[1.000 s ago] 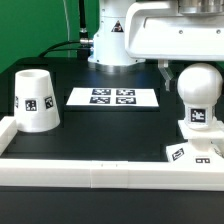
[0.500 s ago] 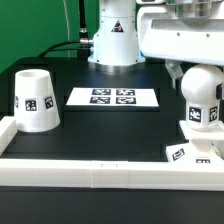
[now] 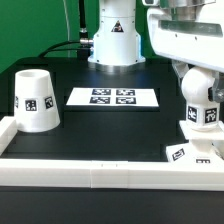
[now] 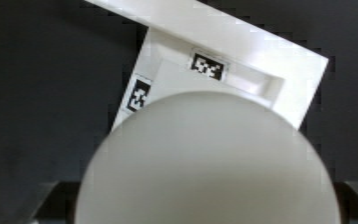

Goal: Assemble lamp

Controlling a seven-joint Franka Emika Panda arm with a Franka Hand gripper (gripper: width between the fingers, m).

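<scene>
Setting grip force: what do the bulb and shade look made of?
Bulb: likely white plastic, smooth and matte; soft even shading, no sharp glare. Shade: seemingly the same white plastic, matte; its wall looks uniformly opaque. Judged by looks only.

We see the marker board (image 3: 113, 97) flat on the black table (image 3: 110, 132), mid-rear, four tags face up. A front rail (image 3: 100, 173), white, runs along the table's near edge. A side rail (image 3: 6, 135) sits on the exterior view's left. Behind is a green backdrop (image 3: 35, 25) with a dark cable (image 3: 76, 22) in front of it.
</scene>
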